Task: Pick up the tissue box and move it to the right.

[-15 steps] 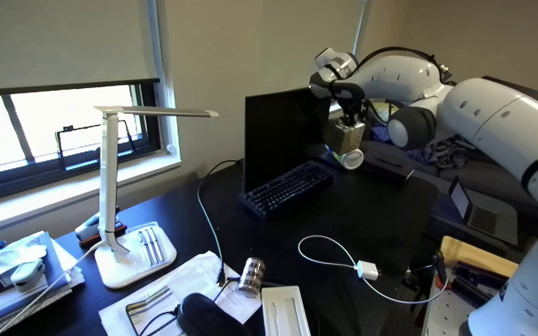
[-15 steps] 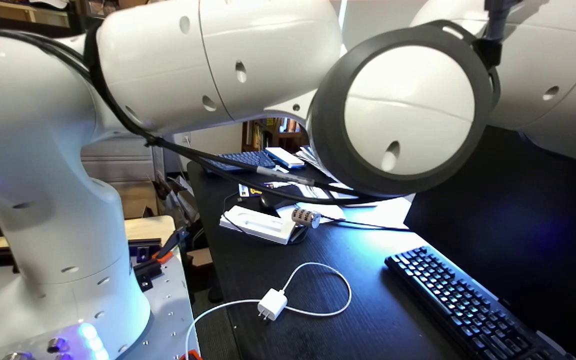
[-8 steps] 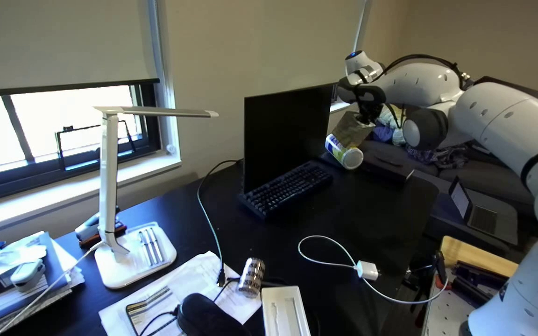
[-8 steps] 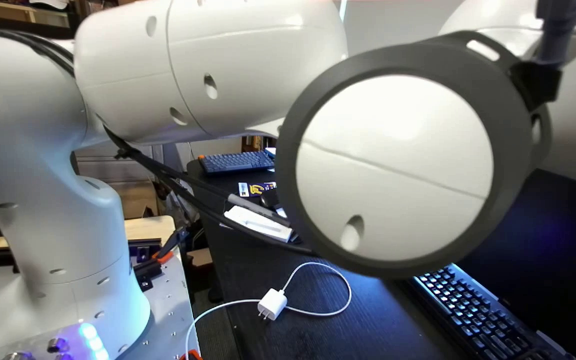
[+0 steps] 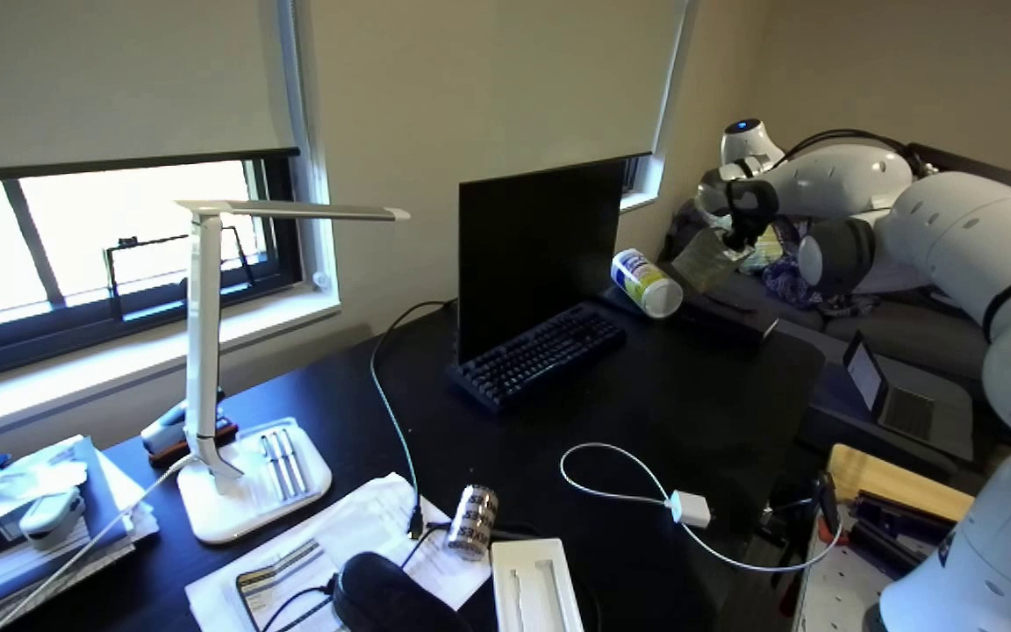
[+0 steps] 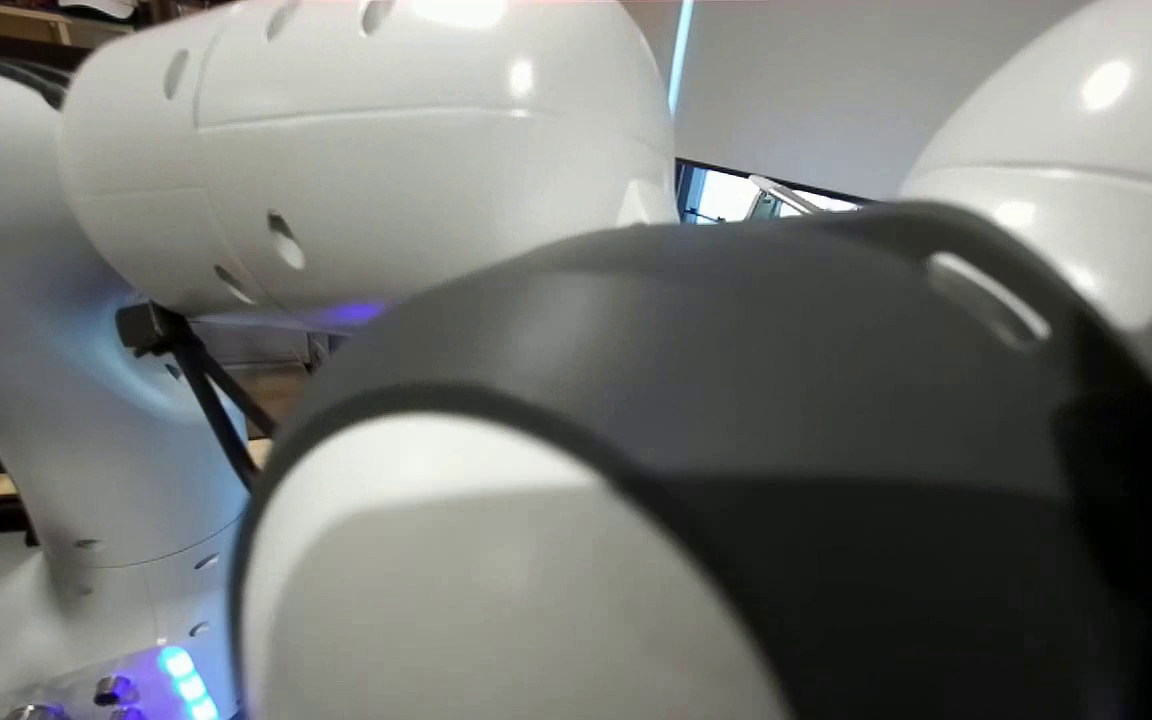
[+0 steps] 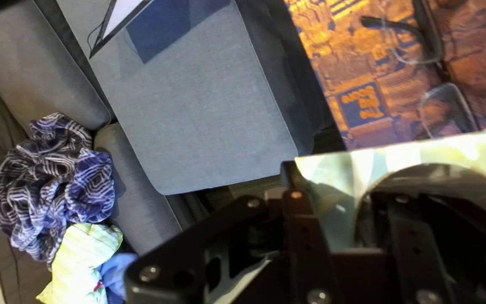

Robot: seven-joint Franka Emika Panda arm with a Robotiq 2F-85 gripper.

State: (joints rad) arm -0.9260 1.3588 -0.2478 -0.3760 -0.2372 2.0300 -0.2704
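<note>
The tissue box (image 5: 706, 260), small and cube-like, hangs tilted in the air in an exterior view, right of the white bottle and over the table's far end. My gripper (image 5: 738, 244) is shut on its top part. In the wrist view the box's whitish, shiny top (image 7: 323, 177) fills the lower right, with a dark oval opening. There my gripper (image 7: 344, 192) has one finger (image 7: 292, 177) along the box's outer edge, while the other reaches into the opening. The box's underside is hidden. The arm fills the exterior view (image 6: 736, 400), which shows neither box nor gripper.
The white bottle with yellow label (image 5: 646, 283) lies tilted beside the monitor (image 5: 541, 254), behind the keyboard (image 5: 541, 355). An orange patterned surface (image 7: 365, 105) with eyeglasses (image 7: 447, 105) lies below the box. A grey sofa (image 7: 201, 105) with clothes stands beyond. A charger (image 5: 690, 508) lies near the table edge.
My gripper has carried the tissue box to the right and slightly down in an exterior view, past the bottle, which now shows fully. The arm has come closer and covers more of an exterior view.
</note>
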